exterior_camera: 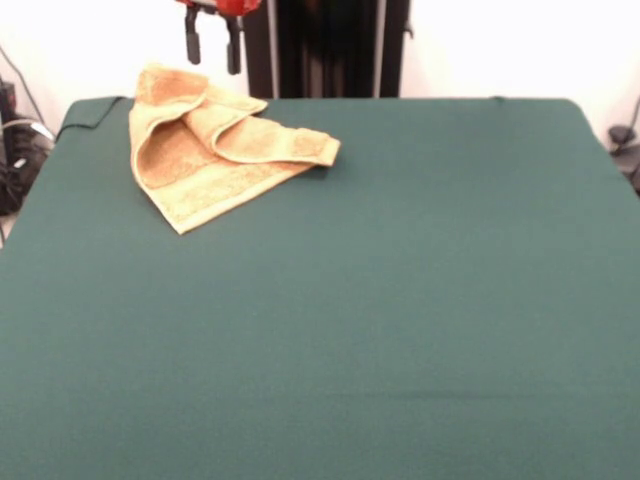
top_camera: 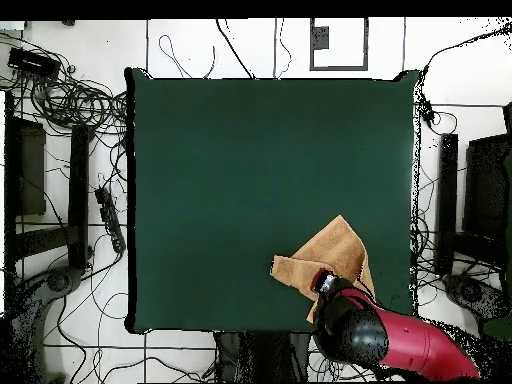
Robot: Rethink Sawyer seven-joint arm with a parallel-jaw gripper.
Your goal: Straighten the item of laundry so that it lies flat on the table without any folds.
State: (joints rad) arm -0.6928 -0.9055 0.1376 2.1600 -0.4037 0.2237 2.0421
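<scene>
Front view, left to right: cables (exterior_camera: 18,150) on the floor off the table's left edge, then the towel (exterior_camera: 210,150) on the table (exterior_camera: 380,320), in the far-left part near the pedestal side. Towel is orange-tan, crumpled, folded over itself into a rough triangle, one flap raised and doubled across the middle, a point sticking out right, a lower corner pointing toward the camera. Paler woven band visible along the lower edge. Gripper (exterior_camera: 212,45) hangs above the towel's far edge, two dark fingers (exterior_camera: 191,42) spread apart, nothing between them, not touching the cloth. Black pedestal column (exterior_camera: 330,48) just right of it. Rest of the green cloth is bare out to the right edge, some gear (exterior_camera: 625,140) beyond that corner. Overhead view, left to right: cable tangle (top_camera: 70,100) on the floor left of the table (top_camera: 250,170), towel (top_camera: 325,260) near the bottom-right of the table, close to the base edge, red and black arm (top_camera: 400,345) reaching over its lower corner, covering part of it.
</scene>
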